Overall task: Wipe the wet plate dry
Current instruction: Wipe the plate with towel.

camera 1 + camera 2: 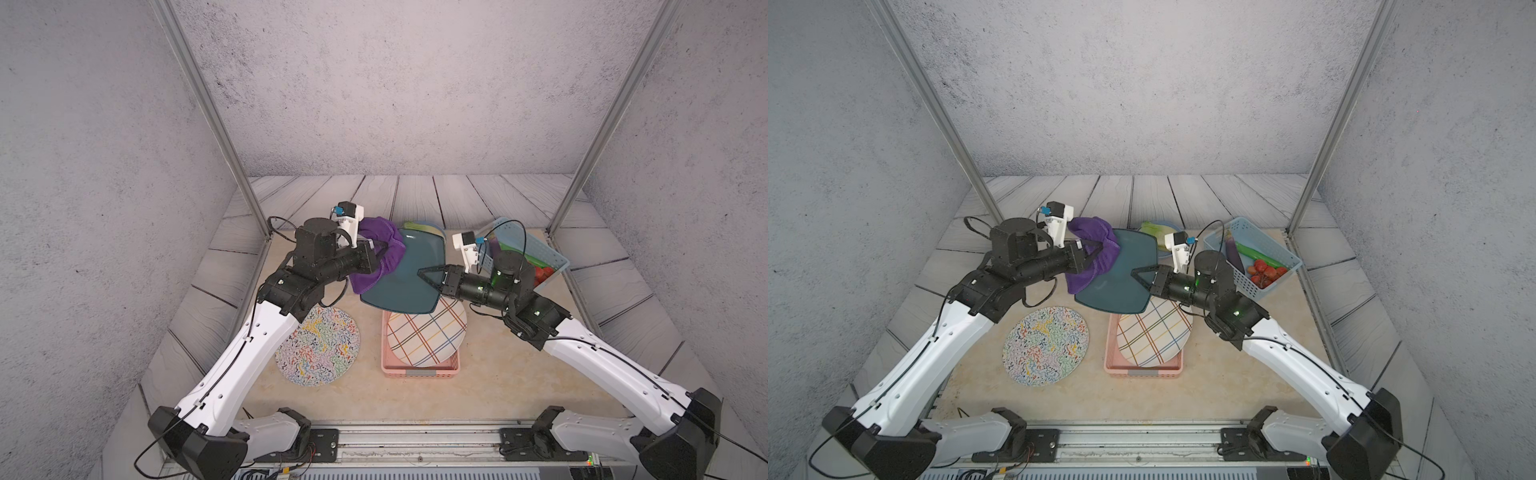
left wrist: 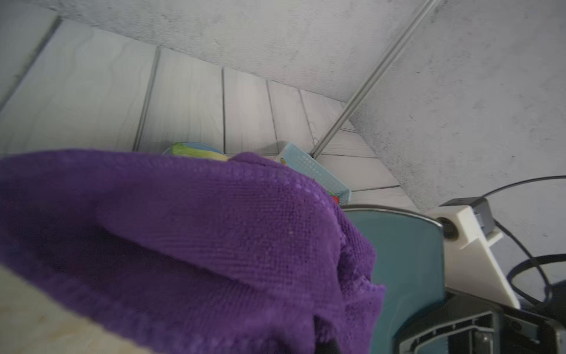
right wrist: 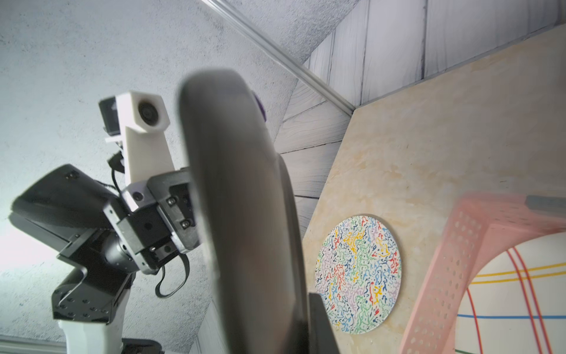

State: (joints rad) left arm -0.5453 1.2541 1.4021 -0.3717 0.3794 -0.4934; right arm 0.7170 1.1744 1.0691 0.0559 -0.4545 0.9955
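Note:
The wet plate (image 1: 405, 286) (image 1: 1121, 274) is a dark teal rounded square, held tilted in the air above the pink basket. My right gripper (image 1: 424, 276) (image 1: 1138, 274) is shut on its right rim. In the right wrist view the plate (image 3: 242, 214) shows edge-on, with one dark finger (image 3: 321, 325) against it. My left gripper (image 1: 384, 248) (image 1: 1098, 248) is shut on a purple cloth (image 1: 380, 257) (image 1: 1090, 262) that presses on the plate's far left part. In the left wrist view the cloth (image 2: 199, 245) hides the jaws, with the plate (image 2: 407, 260) beside it.
A round plate with coloured squiggles (image 1: 318, 347) (image 3: 358, 275) lies flat near the left arm. A pink basket (image 1: 415, 372) (image 1: 1142, 371) under the held plate holds a plaid plate (image 1: 428, 334). At the back right, a blue basket (image 1: 1273, 245) holds vegetables, and lettuce (image 1: 1156, 228) lies behind.

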